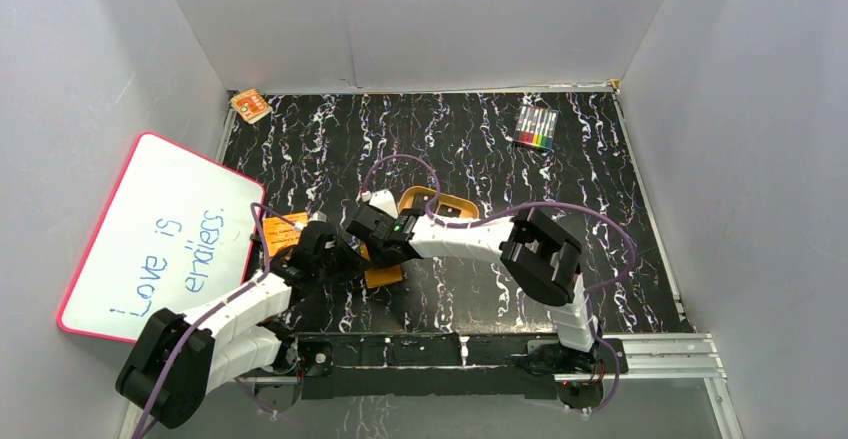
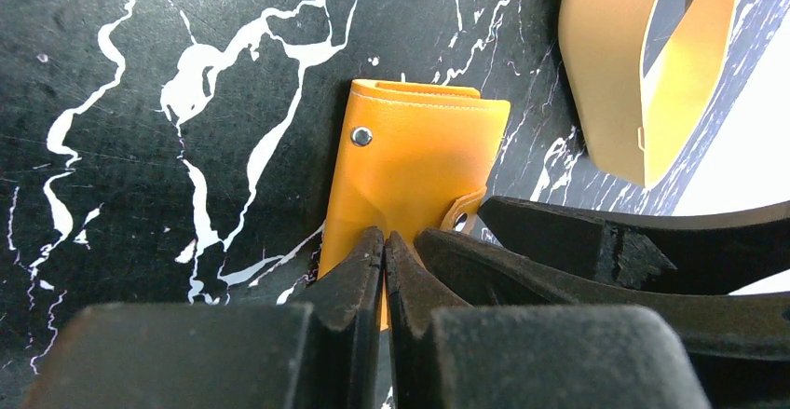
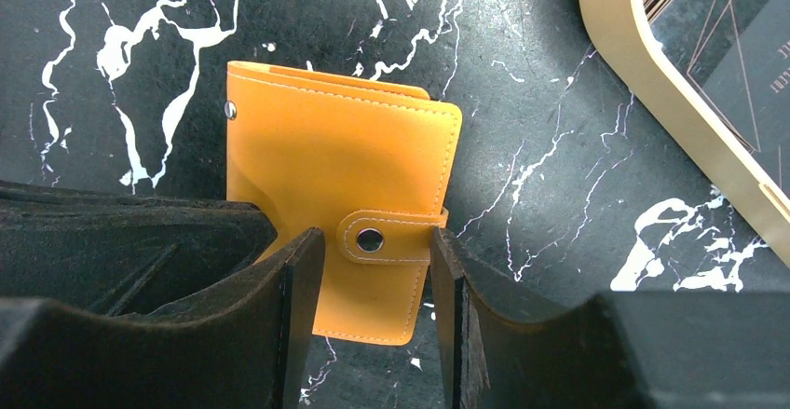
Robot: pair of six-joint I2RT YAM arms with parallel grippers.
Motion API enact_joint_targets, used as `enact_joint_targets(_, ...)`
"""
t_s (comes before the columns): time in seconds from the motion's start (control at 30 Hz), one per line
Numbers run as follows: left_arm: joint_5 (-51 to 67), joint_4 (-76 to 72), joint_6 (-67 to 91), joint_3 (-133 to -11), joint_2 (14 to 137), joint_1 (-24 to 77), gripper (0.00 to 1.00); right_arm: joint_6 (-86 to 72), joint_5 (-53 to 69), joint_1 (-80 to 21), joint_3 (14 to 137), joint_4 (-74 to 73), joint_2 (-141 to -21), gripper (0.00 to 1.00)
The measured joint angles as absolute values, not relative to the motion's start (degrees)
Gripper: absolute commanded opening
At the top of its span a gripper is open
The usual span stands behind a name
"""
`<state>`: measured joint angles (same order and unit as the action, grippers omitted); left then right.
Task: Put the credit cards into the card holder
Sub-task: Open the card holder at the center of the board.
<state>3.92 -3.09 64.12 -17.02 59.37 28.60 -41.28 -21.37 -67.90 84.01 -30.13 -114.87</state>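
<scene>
Left claw [image 2: 384, 241] squeezed shut, tips resting on the orange wallet [image 3: 335, 157]; right claw [image 3: 373, 238] spread open, straddling its snap tab [image 3: 396, 225] on the marble surface [image 3: 522, 83].

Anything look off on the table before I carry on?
Nothing looks spilled or damaged. The card holder lies flat with its snap tab fastened, so it is not ready for loading. The whiteboard sits askew on the left.
</scene>
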Motion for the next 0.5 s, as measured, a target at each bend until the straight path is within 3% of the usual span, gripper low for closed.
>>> enact_joint_targets(0.5,3.9,-3.6,64.4,-16.2,58.6,28.6,0.0,-40.3,-23.0,-68.3,86.6,-32.7,-116.6,0.46)
